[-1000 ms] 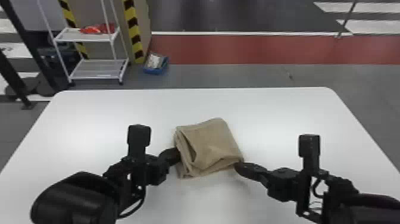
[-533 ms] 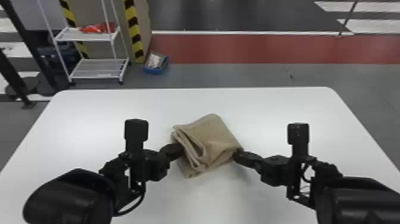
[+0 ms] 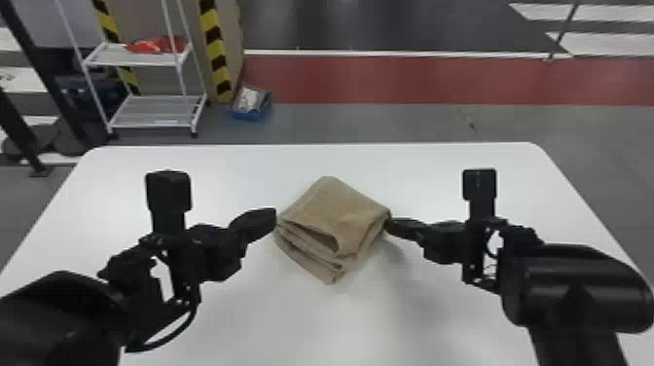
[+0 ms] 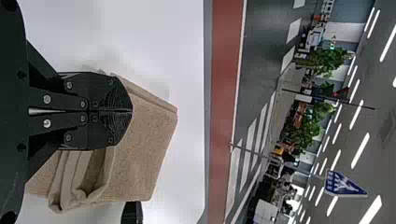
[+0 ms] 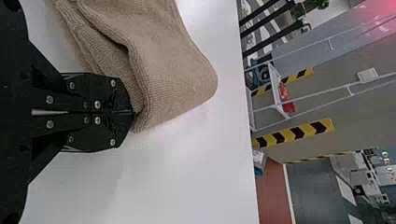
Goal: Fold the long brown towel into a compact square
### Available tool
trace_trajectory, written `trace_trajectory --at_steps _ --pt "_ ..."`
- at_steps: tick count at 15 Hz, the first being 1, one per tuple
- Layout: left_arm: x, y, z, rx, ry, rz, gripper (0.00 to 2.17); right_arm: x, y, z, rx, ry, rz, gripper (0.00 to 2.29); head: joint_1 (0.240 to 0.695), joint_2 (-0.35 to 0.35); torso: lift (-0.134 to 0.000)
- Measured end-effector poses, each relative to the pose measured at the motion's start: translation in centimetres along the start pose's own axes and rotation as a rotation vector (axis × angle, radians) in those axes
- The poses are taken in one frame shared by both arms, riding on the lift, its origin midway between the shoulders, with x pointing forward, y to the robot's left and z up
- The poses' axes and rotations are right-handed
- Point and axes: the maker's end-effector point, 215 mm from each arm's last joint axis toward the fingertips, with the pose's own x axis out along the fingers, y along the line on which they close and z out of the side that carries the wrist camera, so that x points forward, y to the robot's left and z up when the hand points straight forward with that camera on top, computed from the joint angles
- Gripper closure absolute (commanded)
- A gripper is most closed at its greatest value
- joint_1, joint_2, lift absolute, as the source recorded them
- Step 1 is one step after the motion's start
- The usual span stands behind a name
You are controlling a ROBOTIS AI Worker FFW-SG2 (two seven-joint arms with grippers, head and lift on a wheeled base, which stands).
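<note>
1. Left gripper [image 3: 274, 217] and right gripper [image 3: 388, 225]: fingers closed together, nice blunt pushers.
2. Right tips meet one corner of the brown towel [image 3: 340, 207]; left tips sit by the opposite one – contact's hard to judge.
3. Towel's mid-table [image 3: 233, 170], folded but skewed – I'd nudge evenly, low, so layers don't slide.

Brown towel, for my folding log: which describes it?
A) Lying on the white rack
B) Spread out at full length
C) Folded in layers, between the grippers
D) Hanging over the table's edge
C: the brown towel lies in stacked layers on the table, left gripper on one side, right gripper on the other.
</note>
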Motion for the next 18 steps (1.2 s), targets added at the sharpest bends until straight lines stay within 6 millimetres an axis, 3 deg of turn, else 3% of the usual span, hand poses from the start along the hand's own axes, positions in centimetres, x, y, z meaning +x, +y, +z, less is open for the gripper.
trace_trajectory --at_steps 5,6,9,11,13,15,18 --pt "-0.6 2.1 -1.2 0.014 0.022 0.042 1.73 3.3 -2.8 6.6 -0.062 -0.037 0.014 2.04 0.695 0.011 -0.123" --pt "-0.4 2.2 -1.7 0.012 0.03 0.045 1.73 3.8 -2.8 7.0 -0.076 -0.032 0.023 2.04 0.695 0.013 -0.123" --pt "0.7 2.3 -2.4 0.029 0.031 0.055 1.73 3.1 -2.0 3.5 -0.055 -0.017 0.064 2.04 0.695 0.018 -0.123" --pt "1.6 2.6 -2.0 0.04 0.007 0.061 1.73 0.1 -2.6 1.8 -0.01 -0.069 0.068 2.04 0.695 0.002 -0.123" --pt "2.9 3.0 -1.4 0.048 -0.023 0.06 1.73 -5.4 -5.5 1.1 0.026 -0.146 0.034 2.04 0.695 -0.035 -0.123" --pt "4.6 3.3 -1.9 0.057 -0.019 0.057 1.73 -10.3 -8.5 1.8 0.036 -0.234 -0.013 2.04 0.695 -0.113 -0.123" --pt "7.0 4.0 -3.5 0.089 0.004 0.061 1.73 -15.7 -11.0 2.6 0.033 -0.319 -0.059 2.04 0.695 -0.172 -0.123"
